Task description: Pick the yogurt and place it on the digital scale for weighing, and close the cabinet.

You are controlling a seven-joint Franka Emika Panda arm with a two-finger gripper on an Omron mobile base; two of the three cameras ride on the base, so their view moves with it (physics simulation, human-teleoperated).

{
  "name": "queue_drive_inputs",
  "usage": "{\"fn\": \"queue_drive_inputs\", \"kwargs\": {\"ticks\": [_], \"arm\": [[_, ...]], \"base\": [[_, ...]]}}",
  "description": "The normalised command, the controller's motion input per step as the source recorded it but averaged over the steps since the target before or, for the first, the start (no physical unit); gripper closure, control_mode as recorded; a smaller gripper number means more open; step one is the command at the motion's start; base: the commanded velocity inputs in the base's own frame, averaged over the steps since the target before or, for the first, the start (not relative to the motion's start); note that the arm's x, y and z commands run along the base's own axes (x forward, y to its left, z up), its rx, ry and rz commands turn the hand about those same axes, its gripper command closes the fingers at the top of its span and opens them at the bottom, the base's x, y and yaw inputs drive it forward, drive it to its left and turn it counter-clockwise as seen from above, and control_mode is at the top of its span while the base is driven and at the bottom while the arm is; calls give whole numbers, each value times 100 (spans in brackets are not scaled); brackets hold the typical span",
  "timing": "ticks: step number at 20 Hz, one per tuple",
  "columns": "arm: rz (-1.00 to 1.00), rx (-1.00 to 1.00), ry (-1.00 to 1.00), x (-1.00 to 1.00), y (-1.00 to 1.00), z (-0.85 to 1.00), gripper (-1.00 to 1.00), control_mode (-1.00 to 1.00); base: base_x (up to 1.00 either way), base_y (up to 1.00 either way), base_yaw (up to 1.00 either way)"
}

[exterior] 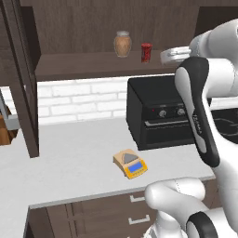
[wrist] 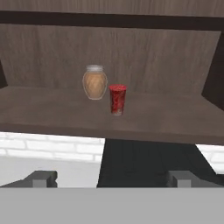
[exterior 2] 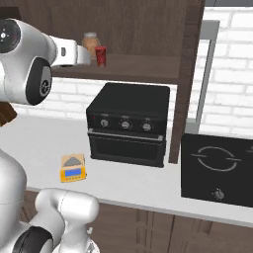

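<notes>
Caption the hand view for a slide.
Open gripper faces the yogurt beside a tan jar on the cabinet shelf.

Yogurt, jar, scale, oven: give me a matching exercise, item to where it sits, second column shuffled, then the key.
Column 1
1. yogurt
2. jar
3. digital scale
4. oven

Column 2
A. on the counter, against the brick wall, under the cabinet shelf
B. on the cabinet shelf, the red cup
C. on the counter, near its front edge
D. on the cabinet shelf, tan with a grey lid

Pairs: 1-B, 2-D, 3-C, 4-A
</notes>
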Motion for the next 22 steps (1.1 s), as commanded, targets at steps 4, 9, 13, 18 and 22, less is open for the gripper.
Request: {"fn": "queue_drive_inputs", "kwargs": {"ticks": [4,9,13,18,22], "arm": [[0,0,-11,34,-1,-5,-100,-100],[0,0,-8,33,-1,-18,-100,-100],[0,0,-5,28,0,-19,-100,-100],[0,0,-1,29,0,-2,-100,-100],[0,0,0,35,0,0,-100,-100]], "base": [[0,0,0],[0,0,0],[0,0,0],[0,0,0],[0,0,0]]}}
